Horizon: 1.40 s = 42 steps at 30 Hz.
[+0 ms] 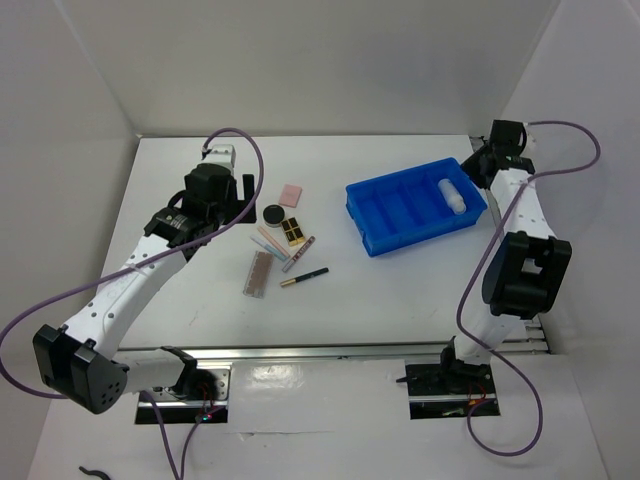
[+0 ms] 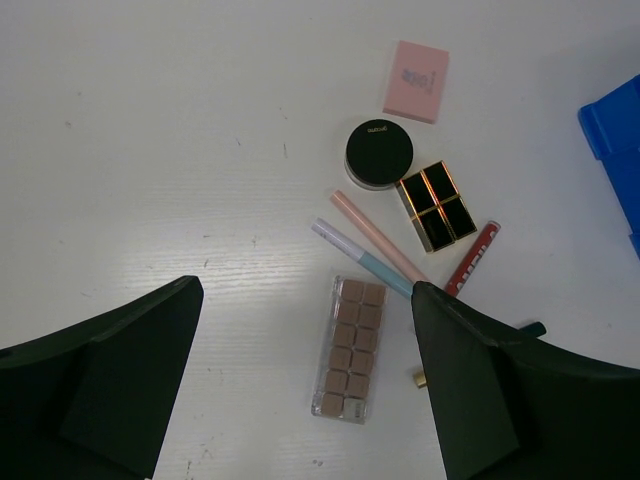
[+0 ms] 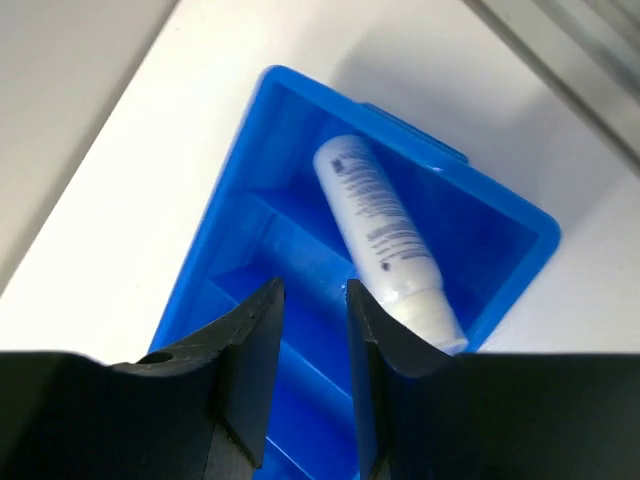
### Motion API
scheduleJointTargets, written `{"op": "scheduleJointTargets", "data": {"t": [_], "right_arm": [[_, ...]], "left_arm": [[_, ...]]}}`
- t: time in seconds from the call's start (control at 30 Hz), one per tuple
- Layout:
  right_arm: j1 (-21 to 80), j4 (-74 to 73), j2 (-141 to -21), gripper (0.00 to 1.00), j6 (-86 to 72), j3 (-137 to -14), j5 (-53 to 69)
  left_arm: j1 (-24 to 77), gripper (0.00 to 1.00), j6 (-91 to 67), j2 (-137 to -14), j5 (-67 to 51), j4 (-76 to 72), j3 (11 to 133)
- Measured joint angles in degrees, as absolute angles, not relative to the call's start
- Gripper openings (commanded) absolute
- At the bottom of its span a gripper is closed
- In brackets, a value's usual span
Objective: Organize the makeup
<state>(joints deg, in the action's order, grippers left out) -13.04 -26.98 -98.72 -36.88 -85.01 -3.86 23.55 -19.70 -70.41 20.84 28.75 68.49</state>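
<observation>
The makeup lies in a loose group mid-table: a round black compact (image 2: 379, 153), a pink square pad (image 2: 416, 81), a black-and-gold palette (image 2: 438, 204), thin pencils (image 2: 378, 237) and a brownish-pink palette (image 2: 350, 347). My left gripper (image 2: 306, 288) hovers wide open to the left of the black compact, touching nothing. A white tube (image 3: 385, 225) lies in the end compartment of the blue tray (image 3: 500, 205). Above the tray, my right gripper (image 3: 313, 288) has its jaws a narrow gap apart and empty, near the tube.
The blue tray (image 1: 415, 243) sits at the back right, its other compartments bare. A black-and-gold pencil (image 1: 305, 277) lies nearest the front of the group. White walls close in the table on three sides.
</observation>
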Motion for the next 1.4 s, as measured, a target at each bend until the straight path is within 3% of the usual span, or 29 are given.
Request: {"op": "scheduleJointTargets", "data": {"t": [0.2,0.5,0.97,1.27,1.4], "right_arm": [[-8.51,-31.59,-99.31,0.35,-32.34,-89.76,-9.21],[-8.27,-35.22,-99.24,0.32,-30.98,-81.69,-12.45],[-8.25,-35.14,-99.35,0.34,-31.66,-80.44,-13.02],[-7.42,-34.63,-105.62,0.34,-32.1,-84.99,-13.08],[-6.96,-34.7,-106.39,0.39,-32.12,-85.19,-13.85]], "left_arm": [[23.55,1.0,-19.7,-70.41,20.71,28.75,68.49],[23.55,1.0,-19.7,-70.41,20.71,28.71,68.49],[23.55,1.0,-19.7,-70.48,20.73,28.71,68.49],[23.55,1.0,-19.64,-71.13,20.75,28.67,68.49],[23.55,1.0,-19.64,-71.2,20.75,28.67,68.49]]}}
